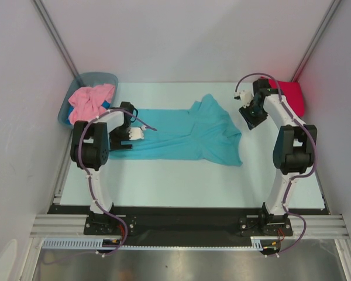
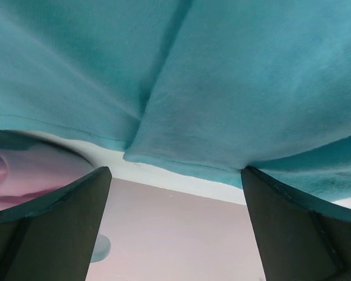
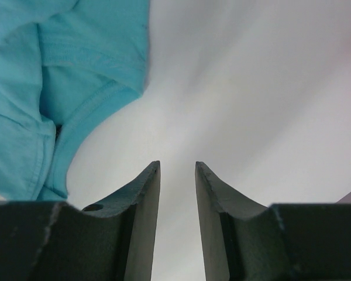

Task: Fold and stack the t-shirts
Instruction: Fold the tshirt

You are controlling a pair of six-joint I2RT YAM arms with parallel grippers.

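In the top external view, the turquoise t-shirt (image 1: 187,133) lies spread across the middle of the worktop (image 1: 181,187), its right half bunched and creased. My left end effector (image 1: 128,136) is low over the shirt's left edge. My right end effector (image 1: 249,117) is near the shirt's right side but apart from it. The pink t-shirt (image 1: 90,99) is crumpled in the grey-blue tub (image 1: 102,78) at the far left corner. The crimson red t-shirt (image 1: 291,96) is at the far right, behind the right arm.

On the left wrist camera, the two fingers (image 2: 58,228) stand spread wide, released, with nothing clamped between them. Turquoise cloth fills the upper part of the picture, folded along a crease, and its hem runs just past the fingertips. I can't tell whether the tips touch the hem. A patch of pink shows at the left edge.

On the right wrist camera, the fingers (image 3: 140,222) stand a narrow gap apart with nothing in it, only pale worktop beyond. It grasps nothing. The turquoise shirt's hemmed edge lies up and to the left, clear of the fingertips.
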